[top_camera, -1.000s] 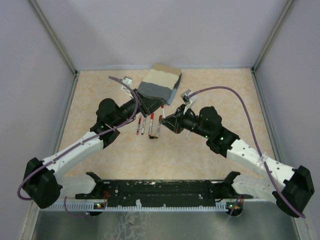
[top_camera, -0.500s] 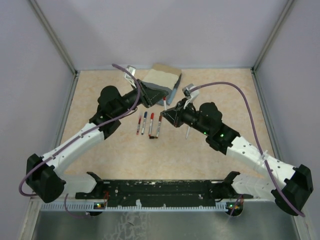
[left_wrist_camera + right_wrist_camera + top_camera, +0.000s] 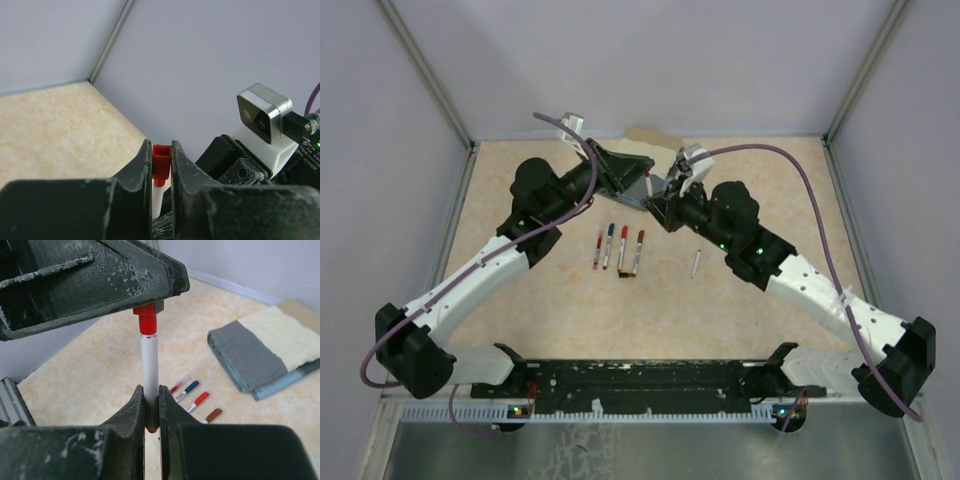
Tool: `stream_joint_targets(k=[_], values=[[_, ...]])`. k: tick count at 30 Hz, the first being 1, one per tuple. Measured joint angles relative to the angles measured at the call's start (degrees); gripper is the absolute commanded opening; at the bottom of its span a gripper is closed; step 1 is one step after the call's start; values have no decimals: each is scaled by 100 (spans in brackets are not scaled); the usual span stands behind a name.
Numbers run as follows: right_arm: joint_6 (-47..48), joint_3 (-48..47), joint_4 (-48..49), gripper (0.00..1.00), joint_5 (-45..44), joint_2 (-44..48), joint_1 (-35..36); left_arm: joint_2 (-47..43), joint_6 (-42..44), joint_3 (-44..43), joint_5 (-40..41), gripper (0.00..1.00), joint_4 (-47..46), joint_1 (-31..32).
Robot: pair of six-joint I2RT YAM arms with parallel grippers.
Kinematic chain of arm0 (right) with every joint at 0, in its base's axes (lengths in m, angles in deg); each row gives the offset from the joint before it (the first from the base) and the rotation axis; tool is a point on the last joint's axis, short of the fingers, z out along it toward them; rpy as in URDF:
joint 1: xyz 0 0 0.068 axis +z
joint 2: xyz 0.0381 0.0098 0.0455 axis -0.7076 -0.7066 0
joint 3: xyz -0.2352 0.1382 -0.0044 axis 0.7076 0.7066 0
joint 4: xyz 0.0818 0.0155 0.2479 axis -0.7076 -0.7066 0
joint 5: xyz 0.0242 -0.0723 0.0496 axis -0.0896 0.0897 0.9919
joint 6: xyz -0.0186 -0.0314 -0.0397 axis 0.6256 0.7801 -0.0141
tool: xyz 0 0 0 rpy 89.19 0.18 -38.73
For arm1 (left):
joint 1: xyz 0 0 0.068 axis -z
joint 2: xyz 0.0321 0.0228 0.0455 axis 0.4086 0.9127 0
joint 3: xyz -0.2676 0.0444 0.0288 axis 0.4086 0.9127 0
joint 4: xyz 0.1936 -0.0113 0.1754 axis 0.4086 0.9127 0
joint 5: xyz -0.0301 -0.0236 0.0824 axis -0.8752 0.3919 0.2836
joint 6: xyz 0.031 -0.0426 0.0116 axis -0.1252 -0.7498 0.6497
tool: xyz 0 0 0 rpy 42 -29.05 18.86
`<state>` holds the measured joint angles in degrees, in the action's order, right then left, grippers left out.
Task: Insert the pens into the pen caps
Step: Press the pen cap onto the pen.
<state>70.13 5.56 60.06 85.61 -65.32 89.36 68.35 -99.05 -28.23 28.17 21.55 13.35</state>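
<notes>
My left gripper [image 3: 161, 145] is shut on a red pen cap [image 3: 161, 162]. My right gripper [image 3: 151, 390] is shut on a white-barrelled pen [image 3: 149, 362], held upright with its top end in that red cap [image 3: 146, 320]. In the top view the two grippers, left [image 3: 636, 183] and right [image 3: 658, 200], meet in the air over the back middle of the table. Several capped pens [image 3: 618, 248] lie side by side on the table; they also show in the right wrist view [image 3: 194, 394]. One more pen [image 3: 695, 263] lies alone to their right.
A folded grey and beige cloth [image 3: 265, 347] lies at the back of the table, partly hidden under the grippers in the top view [image 3: 650, 145]. Grey walls enclose the table on three sides. The black rail [image 3: 640, 378] runs along the near edge.
Both grippers have lifted and moved toward the back, coming together over the cloth. The right gripper's pen now meets the red cap held by the left gripper.
</notes>
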Motion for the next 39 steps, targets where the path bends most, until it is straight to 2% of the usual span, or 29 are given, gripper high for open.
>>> stream_joint_targets(k=[9, 21, 26, 32, 39], values=[[695, -1213, -592, 0, 223, -640, -216, 15, 278, -293, 529, 0, -280, -2], [1193, -2739, -1878, 0, 662, -1196, -476, 127, 627, -691, 706, 0, -337, 9], [1139, -2747, -2041, 0, 721, -1196, -496, 120, 728, -732, 728, 0, -258, 37], [922, -1928, -1790, 0, 518, -850, -546, 306, 739, -682, 599, 0, 76, 133], [1106, -1897, -1902, 0, 144, -850, -557, 439, 796, -706, 645, 0, 136, 199]])
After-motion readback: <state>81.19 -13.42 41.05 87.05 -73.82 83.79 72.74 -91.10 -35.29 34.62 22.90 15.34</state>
